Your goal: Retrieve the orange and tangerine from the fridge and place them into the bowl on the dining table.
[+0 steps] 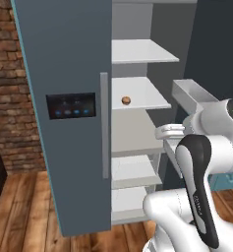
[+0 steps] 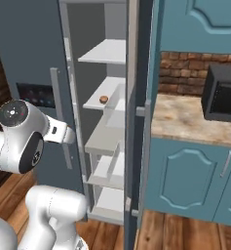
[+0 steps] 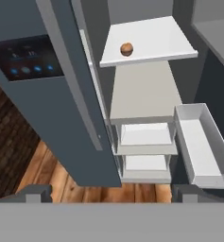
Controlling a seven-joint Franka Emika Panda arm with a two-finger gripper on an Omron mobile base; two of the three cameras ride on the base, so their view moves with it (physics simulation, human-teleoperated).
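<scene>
One fruit sits in view: the tangerine on a white shelf of the fridge, right door open. We see the gripper spread wide, empty, well short of it (fingertips barely visible). Orange unseen, possibly already moved. Picking and bowl placement remain.

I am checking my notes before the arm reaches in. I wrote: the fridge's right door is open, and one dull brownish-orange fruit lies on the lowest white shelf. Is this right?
Not quite. The tangerine lies on an upper white shelf of the fridge, with several shelves below it, as the hand view shows. The right door is open, as you wrote.
</scene>
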